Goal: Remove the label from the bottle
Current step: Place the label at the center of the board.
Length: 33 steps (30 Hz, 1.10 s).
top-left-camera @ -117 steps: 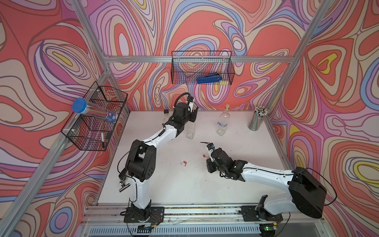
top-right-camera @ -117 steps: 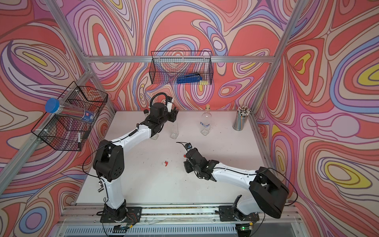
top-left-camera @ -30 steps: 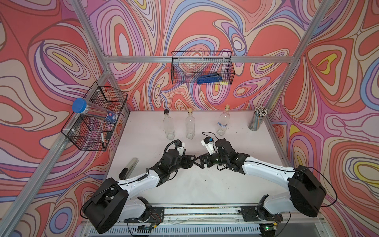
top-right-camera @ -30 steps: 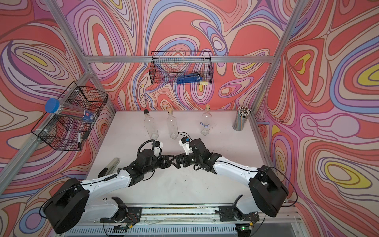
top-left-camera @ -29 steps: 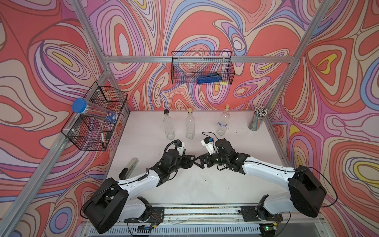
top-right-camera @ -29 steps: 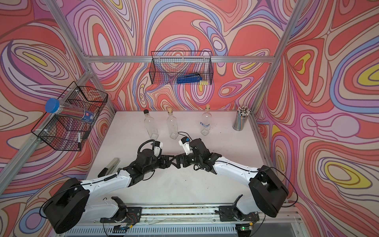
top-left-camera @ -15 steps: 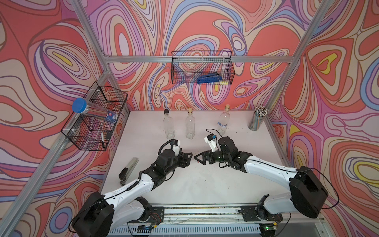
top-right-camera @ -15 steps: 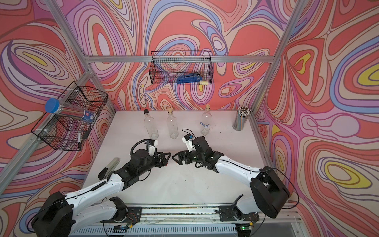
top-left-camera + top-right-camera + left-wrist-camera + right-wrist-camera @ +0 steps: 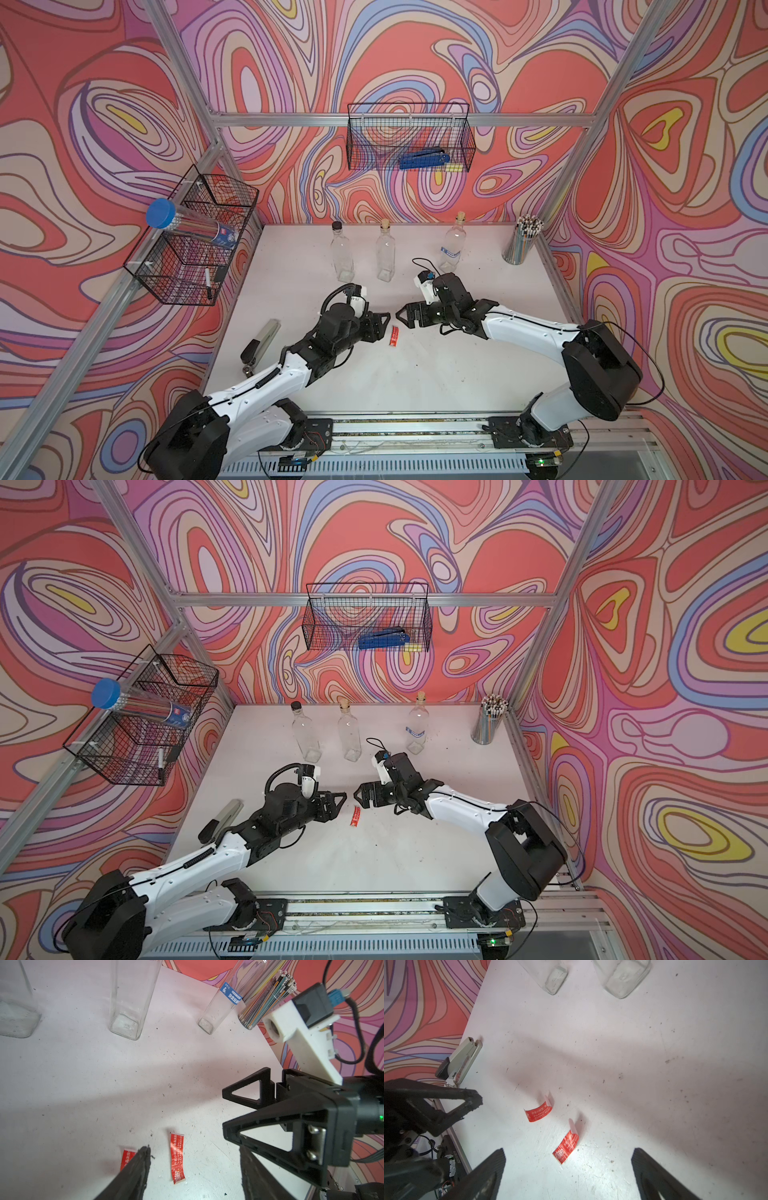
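Between the left gripper [image 9: 383,326] and right gripper [image 9: 402,319], both spread and empty, two red label strips [image 9: 538,1112] are noted: judged light, limp, tacky; best pinched at curled ends.

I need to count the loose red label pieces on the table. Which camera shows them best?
The right wrist view: both red label pieces lie close and unobstructed. The left wrist view shows one whole, the other partly covered. In both top views only one piece shows, and tiny.

Swirled red-pink walls [image 9: 415,62], aluminium frame [image 9: 291,120], scuffed white tabletop [image 9: 415,374] — two wire baskets [image 9: 374,141]
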### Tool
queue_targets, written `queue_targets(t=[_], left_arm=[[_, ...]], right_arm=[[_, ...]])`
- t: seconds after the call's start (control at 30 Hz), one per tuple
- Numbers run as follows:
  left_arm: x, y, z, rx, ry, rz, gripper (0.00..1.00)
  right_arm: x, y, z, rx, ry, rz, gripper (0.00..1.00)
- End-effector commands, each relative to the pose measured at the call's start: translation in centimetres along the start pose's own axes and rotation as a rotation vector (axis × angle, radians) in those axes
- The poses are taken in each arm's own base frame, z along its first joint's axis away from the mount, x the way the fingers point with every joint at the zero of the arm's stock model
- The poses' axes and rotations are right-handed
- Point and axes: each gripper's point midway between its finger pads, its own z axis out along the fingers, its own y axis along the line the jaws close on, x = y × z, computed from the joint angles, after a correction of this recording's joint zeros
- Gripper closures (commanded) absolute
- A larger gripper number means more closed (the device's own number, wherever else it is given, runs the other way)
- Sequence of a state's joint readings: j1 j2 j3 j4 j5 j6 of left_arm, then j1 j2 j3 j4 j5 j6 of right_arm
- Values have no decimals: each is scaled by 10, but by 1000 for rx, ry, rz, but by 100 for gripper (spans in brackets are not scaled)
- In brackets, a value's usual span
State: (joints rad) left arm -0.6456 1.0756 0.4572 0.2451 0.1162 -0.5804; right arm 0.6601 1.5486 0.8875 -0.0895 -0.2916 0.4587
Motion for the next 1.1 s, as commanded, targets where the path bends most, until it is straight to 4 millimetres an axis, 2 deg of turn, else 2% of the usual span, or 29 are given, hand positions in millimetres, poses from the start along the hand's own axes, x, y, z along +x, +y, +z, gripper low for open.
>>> queue_targets(t=[0.0,0.23,0.37,0.57,0.6,0.73,0.8,0.93,1.07], left_arm=[[11,2,3,-2,35,-6,30],[1,-1,-3,-9,8,18,30],[-4,-3,-2,-10,1,25,30],[-13,-7,-1,-12,-15,65,29],[-29,-17,-2,5,-47,77,28],[-39,-23,2,9,-60,98,26],[-41,-27,5,22,-58,101,26],[-42,-31,9,39,-50,105,26],[-45,-31,4,44,-80,108,25]], right_arm=[[-6,-2,6,1,-7,23,2],[-11,-8,-9,63,-40,-20,2],[-5,-19,-17,132,-23,-40,2],[-8,-34,-52,271,-53,-93,2],[-11,-37,-61,303,-69,-102,2],[-23,-48,-93,427,-132,-147,2],[-32,-51,-102,474,-160,-163,2],[-49,-52,-109,512,-207,-170,2],[-63,-47,-109,497,-251,-157,2]])
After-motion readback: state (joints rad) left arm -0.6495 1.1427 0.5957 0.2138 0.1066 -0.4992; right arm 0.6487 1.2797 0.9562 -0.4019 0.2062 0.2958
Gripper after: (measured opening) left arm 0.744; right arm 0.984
